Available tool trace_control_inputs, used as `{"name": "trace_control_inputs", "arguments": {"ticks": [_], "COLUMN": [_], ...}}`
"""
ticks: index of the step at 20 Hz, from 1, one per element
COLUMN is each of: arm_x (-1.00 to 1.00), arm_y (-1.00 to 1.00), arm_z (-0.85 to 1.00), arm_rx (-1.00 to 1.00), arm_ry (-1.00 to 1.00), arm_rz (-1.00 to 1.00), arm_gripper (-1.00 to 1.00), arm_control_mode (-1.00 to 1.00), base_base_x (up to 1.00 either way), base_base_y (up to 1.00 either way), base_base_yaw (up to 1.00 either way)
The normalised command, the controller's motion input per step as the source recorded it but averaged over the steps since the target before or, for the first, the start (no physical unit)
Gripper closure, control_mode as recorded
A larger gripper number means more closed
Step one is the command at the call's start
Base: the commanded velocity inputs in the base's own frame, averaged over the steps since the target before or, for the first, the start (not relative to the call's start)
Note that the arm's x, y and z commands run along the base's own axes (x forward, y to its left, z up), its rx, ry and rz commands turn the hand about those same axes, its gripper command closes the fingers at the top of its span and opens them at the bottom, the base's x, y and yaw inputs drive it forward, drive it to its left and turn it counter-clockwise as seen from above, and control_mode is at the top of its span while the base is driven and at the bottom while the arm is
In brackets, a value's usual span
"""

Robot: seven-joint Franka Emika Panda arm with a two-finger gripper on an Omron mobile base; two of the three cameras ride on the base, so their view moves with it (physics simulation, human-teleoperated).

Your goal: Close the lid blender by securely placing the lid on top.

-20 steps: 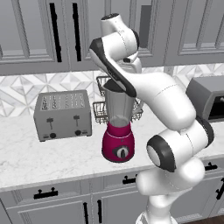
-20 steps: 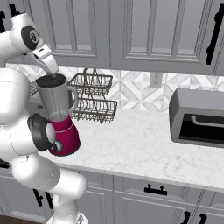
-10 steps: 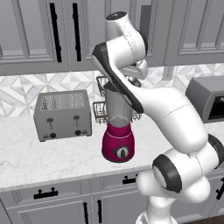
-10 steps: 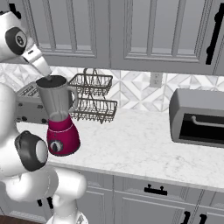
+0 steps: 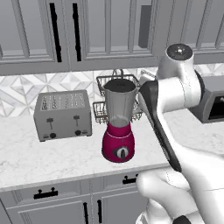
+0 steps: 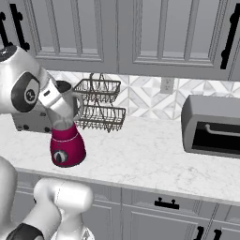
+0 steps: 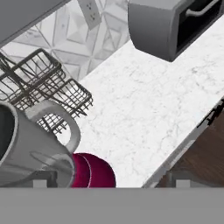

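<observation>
The blender (image 5: 118,146) stands on the counter, a magenta base with a black dial under a clear grey jar. The dark lid (image 5: 119,84) lies flat across the jar's mouth, with nothing holding it. From the right the same blender (image 6: 67,145) and lid (image 6: 63,86) show partly behind my white forearm. In the hand view my gripper (image 7: 110,183) is open, its tips far apart with nothing between them. The jar's handle (image 7: 65,122) and magenta base (image 7: 94,170) lie to the lower left of it.
A silver toaster (image 5: 63,114) stands left of the blender. A two-tier wire rack (image 6: 101,105) sits just behind it against the tiled wall. A grey toaster oven (image 6: 211,124) occupies the counter's right end. Bare marble counter (image 7: 144,109) lies between.
The jaws have gone from shut to wide open, leaving the lid on the jar. The arm has swung down and back from the jar top, toward the cameras.
</observation>
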Motion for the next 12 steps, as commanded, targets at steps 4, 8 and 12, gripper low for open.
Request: {"name": "trace_control_inputs", "arguments": {"ticks": [4, 8, 12], "arm_x": [-1.00, -1.00, -1.00], "arm_y": [-1.00, -1.00, -0.98], "arm_z": [-0.98, -0.79, -0.01], "arm_rx": [0.00, 0.03, 0.19], "arm_ry": [-0.16, -0.11, -0.26], "arm_rz": [0.00, 0.00, 0.00], "arm_gripper": [-1.00, -1.00, -1.00], "arm_control_mode": [-1.00, -1.00, -1.00], "base_base_x": [0.00, 0.00, 0.00], "base_base_y": [0.00, 0.00, 0.00], "base_base_yaw": [0.00, 0.00, 0.00]}}
